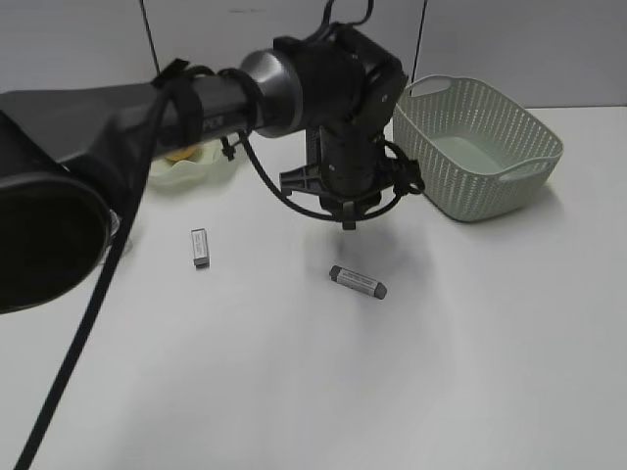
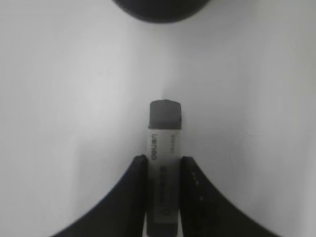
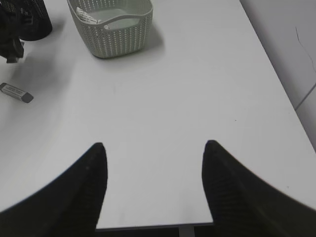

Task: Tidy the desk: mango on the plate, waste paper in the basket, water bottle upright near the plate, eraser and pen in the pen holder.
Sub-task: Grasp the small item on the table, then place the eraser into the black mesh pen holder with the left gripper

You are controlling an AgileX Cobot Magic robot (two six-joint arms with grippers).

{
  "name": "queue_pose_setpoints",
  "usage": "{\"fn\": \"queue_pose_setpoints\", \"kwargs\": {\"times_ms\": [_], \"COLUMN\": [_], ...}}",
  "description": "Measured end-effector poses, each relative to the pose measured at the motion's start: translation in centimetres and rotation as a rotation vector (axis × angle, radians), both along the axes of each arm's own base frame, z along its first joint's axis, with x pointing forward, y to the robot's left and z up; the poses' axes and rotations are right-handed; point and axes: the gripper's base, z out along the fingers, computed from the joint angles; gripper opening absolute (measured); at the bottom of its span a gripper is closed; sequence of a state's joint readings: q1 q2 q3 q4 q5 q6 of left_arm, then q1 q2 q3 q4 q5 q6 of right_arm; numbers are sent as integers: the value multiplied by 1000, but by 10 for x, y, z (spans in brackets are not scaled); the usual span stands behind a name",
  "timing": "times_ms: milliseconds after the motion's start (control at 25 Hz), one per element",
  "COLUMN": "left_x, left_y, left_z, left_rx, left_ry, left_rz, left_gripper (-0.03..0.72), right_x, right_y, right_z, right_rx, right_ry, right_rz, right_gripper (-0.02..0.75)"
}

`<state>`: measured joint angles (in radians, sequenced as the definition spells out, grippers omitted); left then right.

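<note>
My left gripper hangs above the middle of the desk, pointing down. It is shut on an eraser with a white printed sleeve and a grey tip. The black mesh pen holder stands just behind it and is hidden by the arm in the exterior view. The mango lies on the green wavy plate, mostly behind the arm. The green basket stands at the back right, and a white scrap shows inside it. My right gripper is open and empty. The pen is hidden, and the bottle mostly hidden.
A grey bar with dark ends lies on the desk below my left gripper and also shows in the right wrist view. A small white and grey block lies left of it. The desk's front edge runs under my right gripper.
</note>
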<state>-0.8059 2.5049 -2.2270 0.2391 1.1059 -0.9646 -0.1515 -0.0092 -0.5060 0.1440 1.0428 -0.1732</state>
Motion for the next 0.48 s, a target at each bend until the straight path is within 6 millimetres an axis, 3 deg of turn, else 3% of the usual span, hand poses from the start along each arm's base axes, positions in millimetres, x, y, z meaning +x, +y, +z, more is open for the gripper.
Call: {"fn": "queue_pose_setpoints", "kwargs": {"times_ms": [240,480], "left_x": [4,22], "left_y": [5,19], "left_z": [62,111], "left_rx": [-60,-161], "left_ry": [-165,-388], "left_rz": [-20,-43], "left_gripper": [149,149], "right_x": [0,0], "right_y": [0,0], "right_z": [0,0], "right_rx": [0,0], "right_ry": [0,0], "right_rz": [0,0], "right_gripper": [484,484]}}
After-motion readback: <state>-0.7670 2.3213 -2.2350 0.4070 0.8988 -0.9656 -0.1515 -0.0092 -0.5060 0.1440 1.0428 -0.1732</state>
